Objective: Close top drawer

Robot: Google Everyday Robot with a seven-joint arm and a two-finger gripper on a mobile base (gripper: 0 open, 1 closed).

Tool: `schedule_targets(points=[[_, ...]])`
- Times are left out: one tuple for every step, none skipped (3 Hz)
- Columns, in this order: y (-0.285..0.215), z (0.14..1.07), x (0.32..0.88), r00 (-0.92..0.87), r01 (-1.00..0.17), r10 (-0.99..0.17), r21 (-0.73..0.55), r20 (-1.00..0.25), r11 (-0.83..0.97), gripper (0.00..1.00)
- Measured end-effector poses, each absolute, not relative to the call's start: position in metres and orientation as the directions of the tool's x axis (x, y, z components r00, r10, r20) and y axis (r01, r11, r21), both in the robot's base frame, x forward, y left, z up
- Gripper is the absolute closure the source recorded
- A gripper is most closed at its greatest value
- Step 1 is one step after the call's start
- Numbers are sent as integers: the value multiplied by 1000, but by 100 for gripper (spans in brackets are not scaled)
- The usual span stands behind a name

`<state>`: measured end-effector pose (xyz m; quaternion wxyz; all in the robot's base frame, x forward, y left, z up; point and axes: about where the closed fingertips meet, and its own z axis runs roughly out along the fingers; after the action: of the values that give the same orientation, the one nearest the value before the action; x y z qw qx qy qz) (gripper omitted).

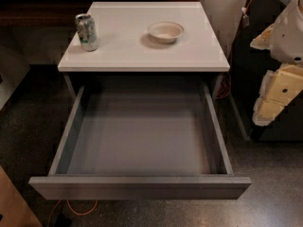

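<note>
The top drawer is a wide, shallow grey box drawer. It is pulled far out from under the white cabinet top and is empty inside. Its plain, handle-less front panel lies near the bottom of the camera view. My gripper, with white and pale-yellow parts, is at the right edge of the view. It is beside the cabinet's right side, above floor level, and apart from the drawer.
A green-and-white can stands upright at the cabinet top's left. A shallow white bowl sits near its middle. An orange cable lies on the speckled floor under the drawer front. Dark furniture stands to the right.
</note>
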<state>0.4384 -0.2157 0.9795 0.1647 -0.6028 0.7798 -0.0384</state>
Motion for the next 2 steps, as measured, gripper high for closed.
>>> schedule_targets(points=[[-216,980,438,-219,-927,-953,-258,-211,270,0],[-204,966,440,-186,-934,-956,-261,-227,244,0]])
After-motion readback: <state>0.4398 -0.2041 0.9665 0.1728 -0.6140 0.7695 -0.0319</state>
